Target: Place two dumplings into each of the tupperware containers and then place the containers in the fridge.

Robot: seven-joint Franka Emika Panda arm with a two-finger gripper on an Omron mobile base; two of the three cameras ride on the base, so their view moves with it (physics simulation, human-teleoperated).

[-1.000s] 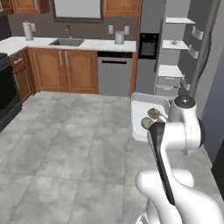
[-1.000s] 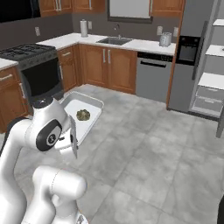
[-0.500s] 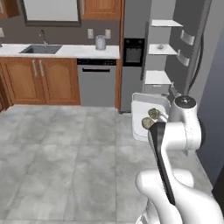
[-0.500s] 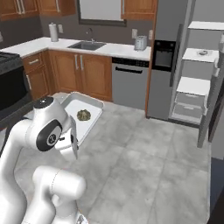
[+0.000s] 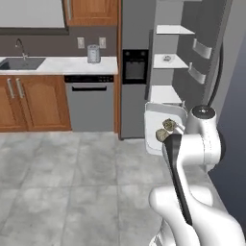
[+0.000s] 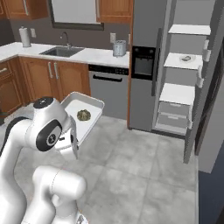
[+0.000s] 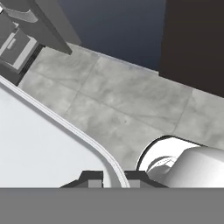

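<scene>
Hand view: the jaws pinch the thin rim of the tupperware container (image 7: 48, 140) at one corner. It looks light and stiff, with two loose dumplings (image 5: 165, 130) inside, so it should stay level. The arm is folded, carrying the container short of the open fridge (image 5: 166, 93).

The tupperware container (image 6: 83, 114) is clear-whitish; the 2 dumplings (image 5: 165, 130) in it are olive-tan with darker speckles. The fridge (image 6: 148, 65) is grey with white shelves (image 6: 177, 93) and a black dispenser panel (image 5: 134, 66). The cabinets (image 5: 33, 103) are brown wood, the floor (image 6: 140, 166) mottled grey tile, the surface (image 5: 62, 64) white.
</scene>
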